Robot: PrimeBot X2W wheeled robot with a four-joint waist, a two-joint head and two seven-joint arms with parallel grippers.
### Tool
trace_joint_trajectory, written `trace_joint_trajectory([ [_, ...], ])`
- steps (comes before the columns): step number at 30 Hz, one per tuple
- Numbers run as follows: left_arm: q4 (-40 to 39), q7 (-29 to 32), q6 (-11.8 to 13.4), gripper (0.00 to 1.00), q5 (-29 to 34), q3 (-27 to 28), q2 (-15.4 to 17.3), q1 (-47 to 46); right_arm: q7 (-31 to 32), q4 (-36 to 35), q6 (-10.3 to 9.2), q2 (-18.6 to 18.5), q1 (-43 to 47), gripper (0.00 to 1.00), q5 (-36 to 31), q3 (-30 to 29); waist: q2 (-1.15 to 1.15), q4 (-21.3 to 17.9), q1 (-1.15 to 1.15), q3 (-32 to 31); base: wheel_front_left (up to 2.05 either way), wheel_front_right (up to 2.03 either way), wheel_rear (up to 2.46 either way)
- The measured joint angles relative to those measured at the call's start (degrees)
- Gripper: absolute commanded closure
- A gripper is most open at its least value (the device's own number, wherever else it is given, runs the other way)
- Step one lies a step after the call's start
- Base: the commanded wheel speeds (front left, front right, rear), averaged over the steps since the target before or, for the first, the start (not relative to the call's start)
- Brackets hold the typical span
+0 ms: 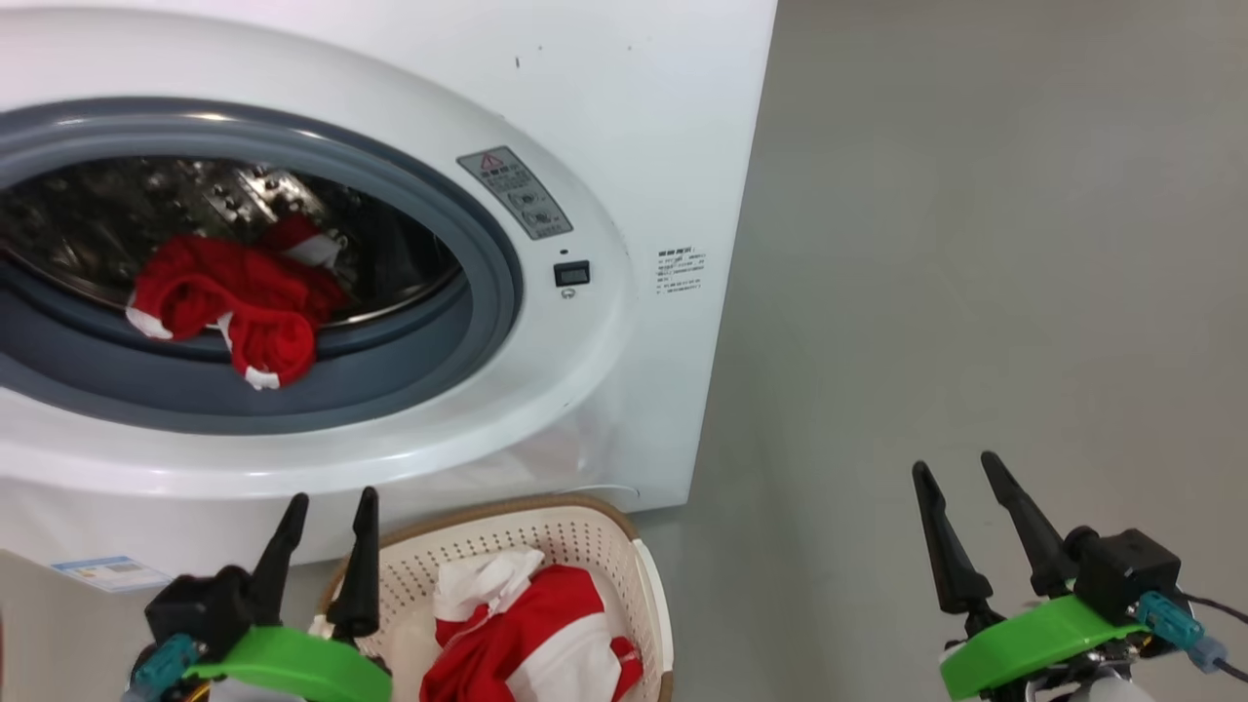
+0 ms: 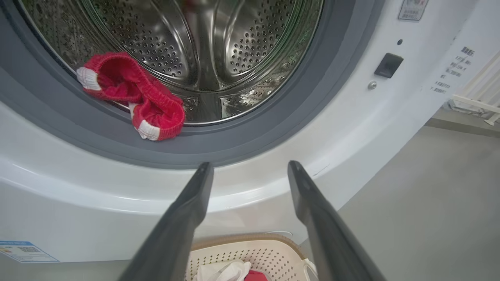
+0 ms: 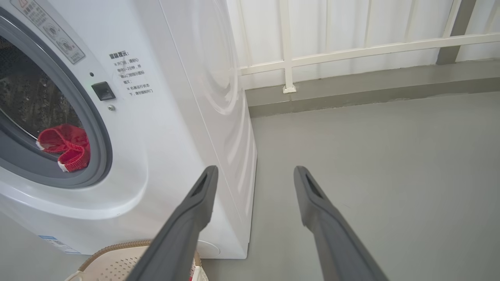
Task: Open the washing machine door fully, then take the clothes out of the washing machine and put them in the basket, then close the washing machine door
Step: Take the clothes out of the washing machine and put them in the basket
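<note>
Head view: a white washing machine [image 1: 624, 117] stands at the upper left, its round mouth uncovered and ringed with a grey rubber seal [image 1: 492, 292]. A red garment [image 1: 239, 307] with white trim lies bunched at the front lip of the steel drum [image 1: 117, 214], part of it draped over the seal. On the grey floor [image 1: 975, 244] just in front of the machine stands a cream basket [image 1: 595, 536] with perforated sides and a brown rim. Inside it sits a heap of red and white clothes [image 1: 546, 634]. The left gripper [image 1: 332, 497] shows at the lower left, above the basket's left edge, its two dark fingers spread apart with nothing between them. The right gripper [image 1: 955, 463] shows at the lower right, above bare floor and well apart from the machine and the basket. Its fingers are likewise spread and hold nothing. In the left wrist view, the left gripper's fingers point toward the machine's white front just below the seal, with the red garment up and to the left and the basket's rim beneath them. In the right wrist view, the right gripper's fingers point past the machine's right front corner toward open floor, and a white railing [image 3: 351, 47] runs along the wall behind. A small black latch socket [image 1: 571, 274] sits just right of the mouth.
</note>
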Motion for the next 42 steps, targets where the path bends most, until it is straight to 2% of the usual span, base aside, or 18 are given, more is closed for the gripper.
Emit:
trace_joint_trajectory([
  [7,-8.55,0.00,0.00,0.00,3.10,3.66,-1.11,6.32,0.00,-0.14,0.00,-0.46,2.35,0.00,0.58,-0.10,0.00,0.50,0.00,-2.97,0.00,0.00,0.00],
  [18,-18.30,0.00,0.00,0.00,6.78,5.20,-1.60,14.10,0.00,-0.99,0.00,-0.52,5.17,0.00,0.62,-1.81,0.00,1.32,0.00,-3.52,0.00,0.00,0.00],
  [36,-17.27,0.00,0.01,0.00,6.01,4.99,-1.61,13.22,0.00,-1.16,0.00,-0.45,4.92,0.00,0.62,-1.56,0.00,1.37,0.00,-1.52,0.00,0.00,0.00],
  [42,-11.82,0.00,0.26,0.00,8.31,6.02,-1.81,2.31,0.00,-1.56,0.00,-0.27,2.10,0.00,0.62,-0.46,0.00,1.08,0.00,1.21,0.00,0.00,0.00],
])
